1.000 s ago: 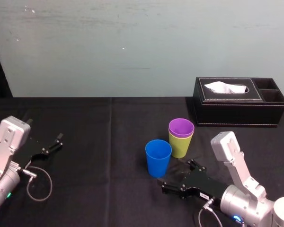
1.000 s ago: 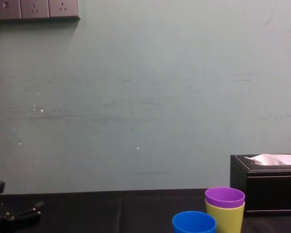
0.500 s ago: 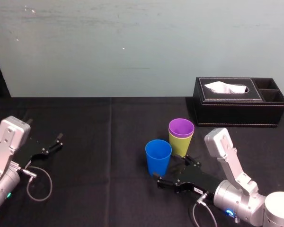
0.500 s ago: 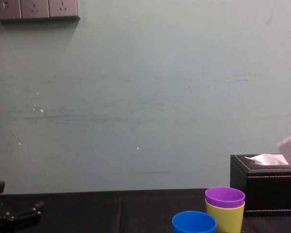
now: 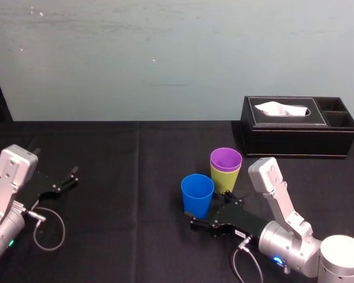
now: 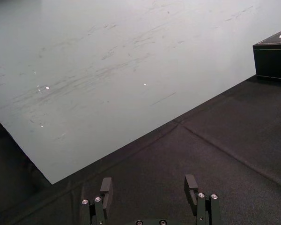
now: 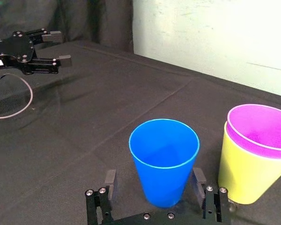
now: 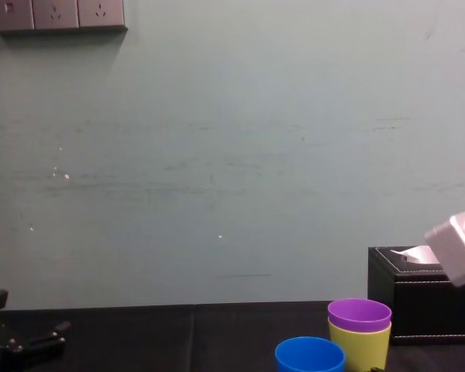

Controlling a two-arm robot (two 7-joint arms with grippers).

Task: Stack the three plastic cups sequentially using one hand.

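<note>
Nearest to the front edge of the tabletop [image 5: 135, 153], right of its middle, the right gripper [image 5: 211, 211] was held low, and its two fingers were seen spread apart, one on each side of the blue cup [image 5: 197, 194], near the base. No contact between the fingers and the cup wall could be confirmed in the right wrist view. This position was probably chosen so that the cup could be clamped low and then lifted. The blue cup was standing upright with its mouth up, plain and tapered, wider at the rim. Just beyond it and a little to the right, the purple cup [image 5: 226, 159] was already nested inside the yellow-green cup [image 5: 224, 181], with only its rim showing above; so one step of the stack seemed to be finished and the blue cup was left. Near the left edge, the left gripper [image 5: 62, 183] was parked with its fingers apart and nothing between them. Toward the far right corner, a black tissue box [image 5: 298, 127] was placed, well apart from the cups.
</note>
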